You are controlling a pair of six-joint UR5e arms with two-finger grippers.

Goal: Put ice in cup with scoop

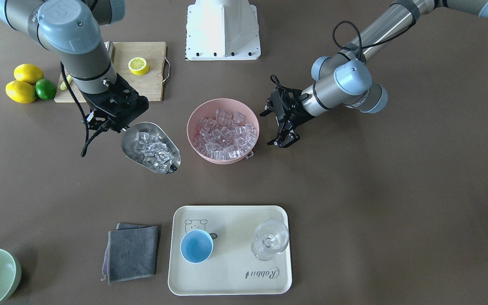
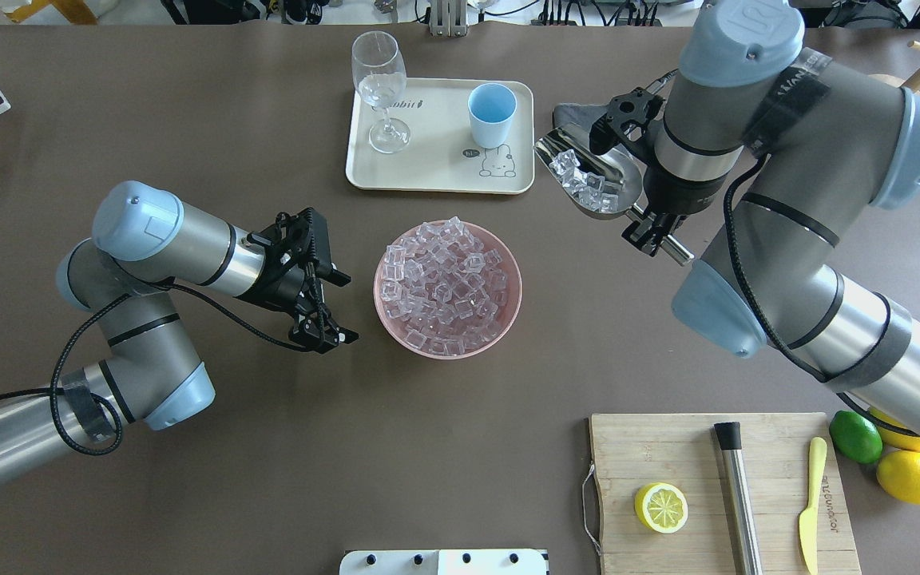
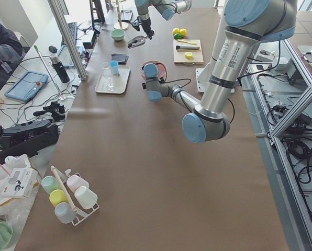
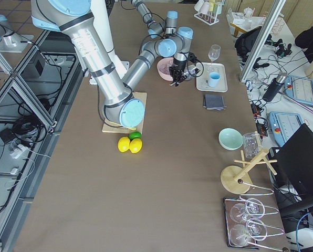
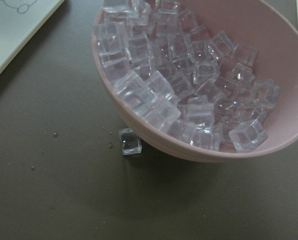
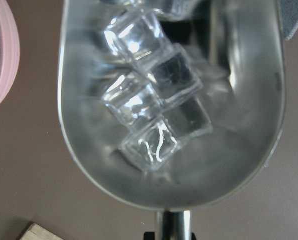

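Grips the scoop (image 2: 620,172) by its handle in the right gripper (image 2: 645,228), trough full of ice (image 6: 149,100), lifted off the table and apart from the cup (image 2: 492,112). Holds the left gripper (image 2: 342,307) wide open, empty, beside the pink bowl (image 2: 508,307). Seen clearly from the left wrist alone: one stray cube (image 5: 129,141) against the bowl's base. Reads "Rabbit" on the tray (image 1: 227,271) under the cup, "hi~" overhead

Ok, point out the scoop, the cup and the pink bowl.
scoop (image 1: 128,145), exterior front-facing view, bare steel side wall of its trough.
cup (image 1: 196,246), exterior front-facing view, blue inside bottom.
pink bowl (image 1: 220,103), exterior front-facing view, bare inner wall just under the rim.
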